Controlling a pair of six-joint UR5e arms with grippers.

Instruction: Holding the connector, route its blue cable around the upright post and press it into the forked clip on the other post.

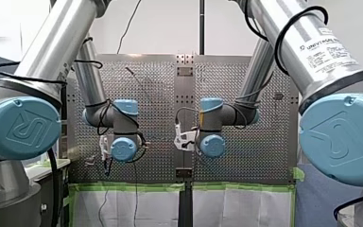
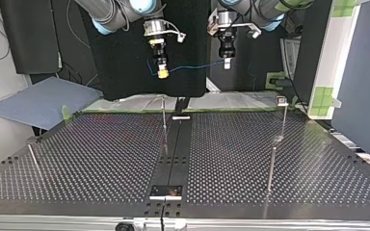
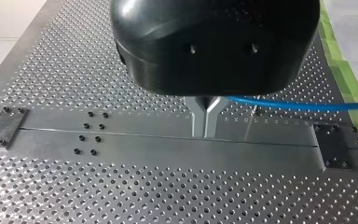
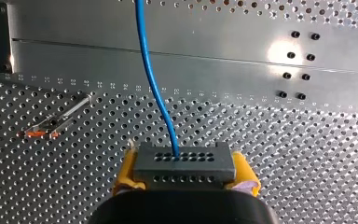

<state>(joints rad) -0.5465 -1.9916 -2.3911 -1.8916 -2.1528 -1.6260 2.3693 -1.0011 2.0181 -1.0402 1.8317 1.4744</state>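
Note:
In the right wrist view my right gripper (image 4: 182,179) is shut on a grey connector (image 4: 182,162) between its yellow pads. The blue cable (image 4: 150,79) leaves the connector and runs ahead over the plate. In the top view that gripper (image 2: 163,73) hangs above the table's far edge, and the cable (image 2: 192,66) spans across to my left gripper (image 2: 227,64). My left gripper (image 3: 206,134) has its metal fingers shut on the cable (image 3: 289,105), which leads off to one side. A thin upright post (image 2: 164,122) stands mid-table, and a post with a clip head (image 2: 281,100) stands at the right.
The perforated table (image 2: 101,163) has a dark centre strip (image 2: 176,154). A further thin post (image 2: 271,168) stands nearer the camera at the right, and a leaning one (image 2: 33,156) at the left. A blue-grey sheet (image 2: 43,101) lies beyond the table's left corner.

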